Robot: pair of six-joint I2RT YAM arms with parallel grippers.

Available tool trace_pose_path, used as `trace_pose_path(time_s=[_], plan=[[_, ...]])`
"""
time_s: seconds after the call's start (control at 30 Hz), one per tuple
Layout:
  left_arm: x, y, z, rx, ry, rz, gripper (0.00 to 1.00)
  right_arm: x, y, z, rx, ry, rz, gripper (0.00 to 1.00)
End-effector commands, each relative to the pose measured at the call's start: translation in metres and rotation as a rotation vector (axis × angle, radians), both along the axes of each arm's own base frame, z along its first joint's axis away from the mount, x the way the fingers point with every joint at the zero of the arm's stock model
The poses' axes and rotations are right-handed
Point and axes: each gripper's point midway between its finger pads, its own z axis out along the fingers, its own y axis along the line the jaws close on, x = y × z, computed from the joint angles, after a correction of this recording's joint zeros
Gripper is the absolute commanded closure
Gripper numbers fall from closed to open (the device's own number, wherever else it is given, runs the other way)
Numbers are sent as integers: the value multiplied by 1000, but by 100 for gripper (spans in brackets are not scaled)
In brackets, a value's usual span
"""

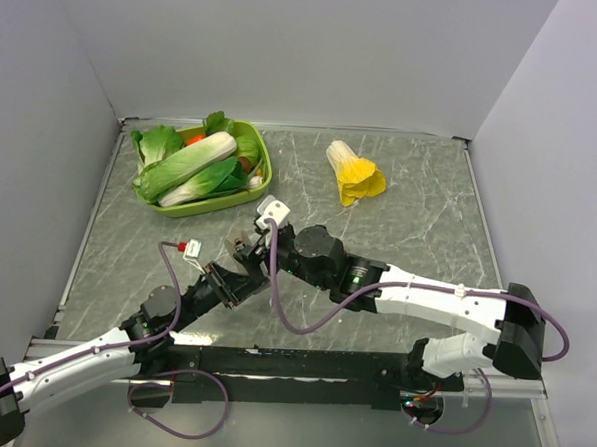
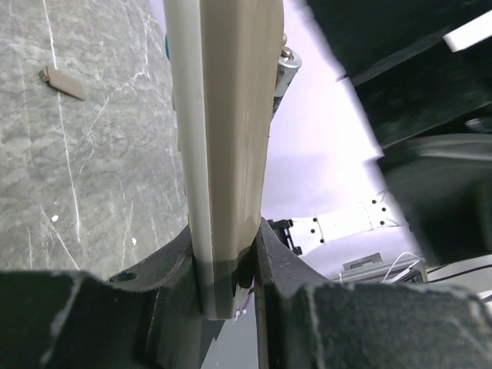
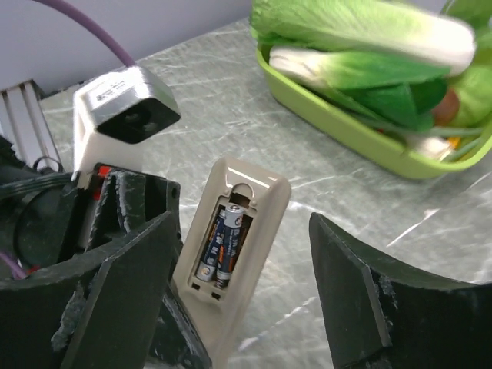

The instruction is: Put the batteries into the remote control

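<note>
My left gripper (image 2: 227,257) is shut on the lower end of the remote control (image 2: 227,146) and holds it upright above the table. The remote's grey-beige back (image 3: 234,254) faces the right wrist camera, and its compartment is uncovered. Both batteries (image 3: 223,244) lie side by side in the compartment; the right one's top end sits slightly raised. My right gripper (image 3: 244,221) stands open, one finger on each side of the remote and neither touching it. From above, both grippers (image 1: 245,256) meet left of centre, and the remote is hard to make out there.
A small beige flat cover piece (image 2: 63,82) lies on the marbled table. A green tray (image 1: 265,162) of toy greens stands at the back left, close behind the remote. A yellow-and-white toy cabbage (image 1: 354,173) lies at the back centre.
</note>
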Motion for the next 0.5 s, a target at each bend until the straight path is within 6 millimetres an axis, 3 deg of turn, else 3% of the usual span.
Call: trace_pose_path(time_s=[0.0, 0.13, 0.17, 0.27, 0.47], plan=[[-7, 0, -20, 20, 8, -32, 99, -5, -22, 64, 15, -169, 74, 20], [-11, -3, -22, 53, 8, -61, 99, -16, -36, 69, -66, -261, 232, 20], [-11, -5, -10, 42, -14, -67, 99, -18, -40, 66, -74, -256, 280, 20], [-15, -8, -5, 46, -28, -91, 99, -22, -46, 66, -69, -307, 365, 20], [-20, -14, 2, 45, -52, -137, 99, -34, -48, 62, -78, -410, 540, 31]])
